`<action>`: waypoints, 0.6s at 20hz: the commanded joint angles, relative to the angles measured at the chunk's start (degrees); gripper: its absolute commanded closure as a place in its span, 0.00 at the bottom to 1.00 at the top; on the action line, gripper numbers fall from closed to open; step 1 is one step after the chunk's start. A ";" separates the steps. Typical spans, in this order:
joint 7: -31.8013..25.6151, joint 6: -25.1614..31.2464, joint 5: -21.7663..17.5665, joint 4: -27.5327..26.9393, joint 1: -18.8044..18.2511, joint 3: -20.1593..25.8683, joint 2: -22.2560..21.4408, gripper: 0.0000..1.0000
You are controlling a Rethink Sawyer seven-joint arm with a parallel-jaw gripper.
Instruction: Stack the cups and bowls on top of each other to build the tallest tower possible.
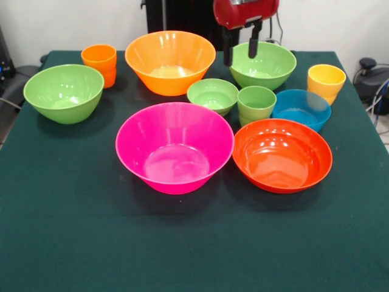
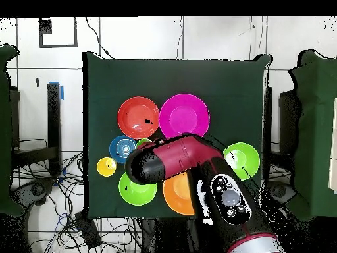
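Note:
My gripper [image 1: 241, 47] hangs open and empty over the small green bowl and green cup, in front of a light green bowl [image 1: 263, 64] at the far right. All pieces stand apart on the dark green cloth; no tower stands. The large pink bowl [image 1: 175, 146] is in the middle, the red-orange bowl [image 1: 282, 154] to its right. Behind them are a small green bowl [image 1: 213, 94], a green cup [image 1: 256, 103] and a blue bowl [image 1: 301, 108]. A yellow-orange cup [image 1: 326, 81] stands far right. An orange bowl [image 1: 170, 61], an orange cup [image 1: 100, 62] and a second light green bowl [image 1: 64, 91] are at the far left.
In the overhead view the red arm [image 2: 178, 161] covers the small green bowl and most of the green cup. The pink bowl [image 2: 184, 116], red-orange bowl [image 2: 138, 117], blue bowl [image 2: 122, 149] and yellow-orange cup [image 2: 106, 167] show there. Cables lie on the floor beside the table.

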 commanded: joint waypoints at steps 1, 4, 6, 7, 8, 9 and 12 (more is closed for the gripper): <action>9.00 -2.37 0.38 3.38 1.76 -3.42 3.82 0.00; 7.98 -1.66 0.61 2.39 1.60 -3.30 5.96 0.00; 7.62 -2.22 0.13 2.13 1.45 -3.43 7.45 0.00; 7.70 -2.52 -0.14 1.84 1.58 -3.74 8.26 0.00; 7.78 -3.00 -0.45 1.39 1.77 -3.99 8.94 0.00; 7.92 -3.44 -0.71 1.10 1.95 -4.29 9.62 0.00; 8.36 -4.12 -1.13 -0.08 2.58 -5.09 11.32 0.00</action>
